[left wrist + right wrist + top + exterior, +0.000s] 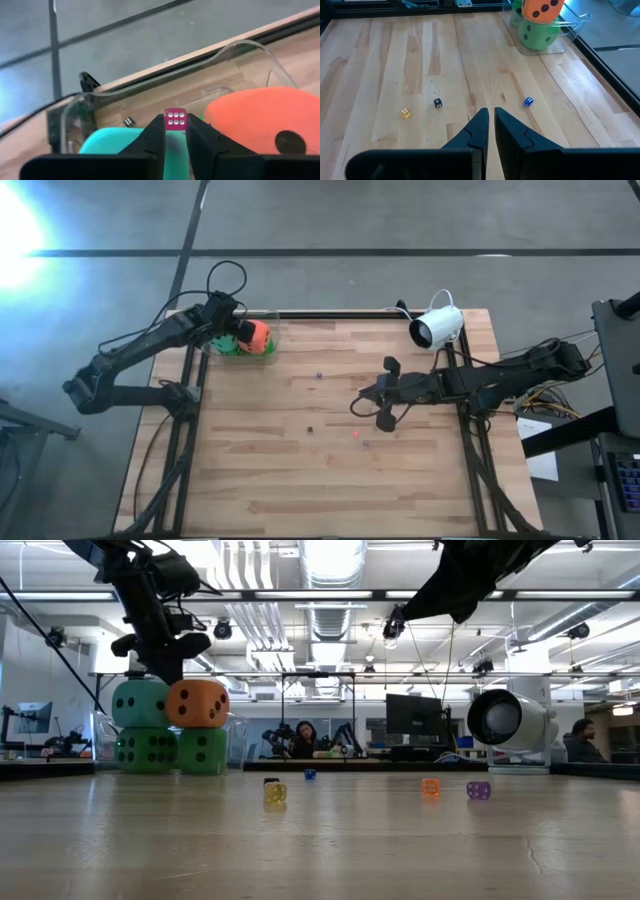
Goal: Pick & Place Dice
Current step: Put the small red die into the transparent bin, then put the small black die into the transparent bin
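Observation:
Four big soft dice are stacked in a clear tub at the table's far left corner. Two green ones sit at the bottom, with a teal one and an orange-red one on top. My left gripper hovers just above the stack, shut on a tiny magenta die. My right gripper hangs shut and empty over the table's middle right. My left gripper pinches the tiny magenta die between its two fingertips, at their free ends only. The die is lifted clear, above the gap between the teal and orange-red cubes, its six-pip face toward the wrist camera.
Several tiny dice lie loose on the wood: yellow, black, blue, and orange and purple. A white lamp stands near the far right edge. The near half of the table is bare wood.

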